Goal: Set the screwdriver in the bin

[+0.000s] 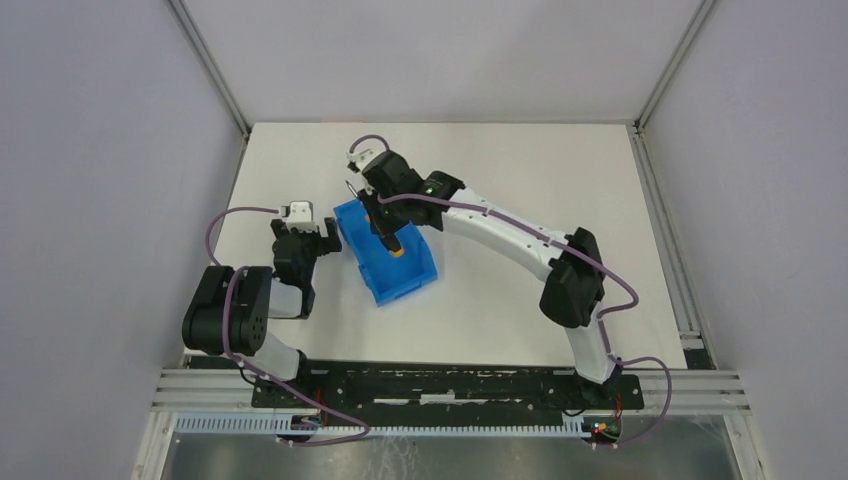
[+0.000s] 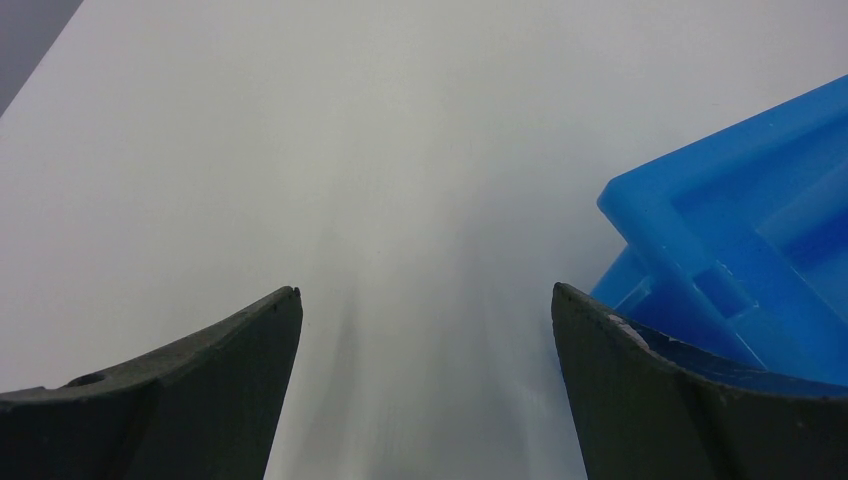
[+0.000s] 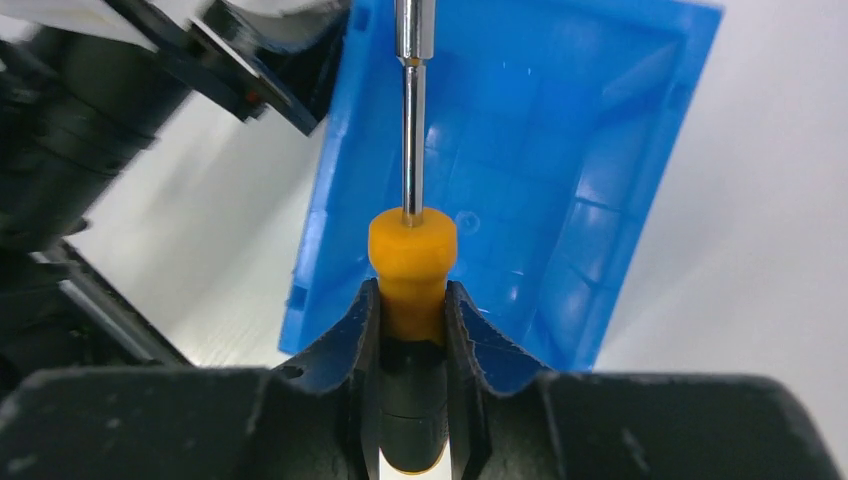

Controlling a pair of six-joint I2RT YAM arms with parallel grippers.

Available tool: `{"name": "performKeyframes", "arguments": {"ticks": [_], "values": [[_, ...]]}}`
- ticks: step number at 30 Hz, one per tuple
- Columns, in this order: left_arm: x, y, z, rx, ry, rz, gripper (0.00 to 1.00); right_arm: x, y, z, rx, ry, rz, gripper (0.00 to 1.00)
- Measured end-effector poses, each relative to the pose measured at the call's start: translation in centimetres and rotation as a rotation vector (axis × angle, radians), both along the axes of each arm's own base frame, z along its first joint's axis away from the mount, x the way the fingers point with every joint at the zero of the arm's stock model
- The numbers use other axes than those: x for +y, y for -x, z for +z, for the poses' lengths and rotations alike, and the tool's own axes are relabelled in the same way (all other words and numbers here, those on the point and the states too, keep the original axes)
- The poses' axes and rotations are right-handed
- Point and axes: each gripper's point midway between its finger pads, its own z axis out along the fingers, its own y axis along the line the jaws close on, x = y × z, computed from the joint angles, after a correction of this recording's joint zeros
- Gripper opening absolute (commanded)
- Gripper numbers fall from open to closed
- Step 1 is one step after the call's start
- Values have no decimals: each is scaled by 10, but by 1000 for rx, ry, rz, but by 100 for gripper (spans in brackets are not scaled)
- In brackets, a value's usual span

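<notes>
So the white table (image 1: 520, 170) fills most of the top view, with grey walls around it. The right arm (image 1: 510, 235) arcs from its base at the lower right up and over to the middle of the frame, and the left arm (image 1: 250, 305) is folded up short at the lower left. The blue bin (image 1: 408, 278) sits on the table just left of centre, turned at an angle, right between the two arms. The left gripper (image 2: 425, 292) is parked next to the bin's left corner with its jaws spread wide and nothing but bare table between them. In its wrist view the bin (image 2: 740, 250) fills the right edge, just beside the right-hand finger (image 2: 640, 390), though I honestly can't tell if they touch. The right gripper (image 3: 412, 300) is over the open bin (image 3: 560, 150), pinching the screwdriver (image 3: 412, 262) by its handle. The orange collar pokes out past the fingertips and the thin metal shaft runs straight up to the top edge of that wrist view, over the bin's inside. From above you can see the screwdriver's shaft tip and its black and orange handle on either side of the gripper. Can't tell if it touches the bin floor.
</notes>
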Motion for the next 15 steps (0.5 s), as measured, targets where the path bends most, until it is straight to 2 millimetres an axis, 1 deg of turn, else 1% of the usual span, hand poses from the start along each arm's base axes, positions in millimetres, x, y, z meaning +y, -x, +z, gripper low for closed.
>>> {"name": "performKeyframes", "arguments": {"ticks": [2,4,7,9,12,14,15], "values": [[0,0,0,0,0,0,100,4,1,-29,22,38,-3,0],[0,0,0,0,0,0,100,-1,4,-62,49,95,-9,0],[0,0,0,0,0,0,100,-7,8,-104,86,174,-15,1],[0,0,0,0,0,0,100,-10,10,-132,104,214,-17,12],[0,0,0,0,0,0,100,-10,11,-163,126,257,-18,30],[0,0,0,0,0,0,100,-9,10,-179,128,277,-23,37],[0,0,0,0,0,0,100,-8,9,-182,125,278,-26,45]]}}
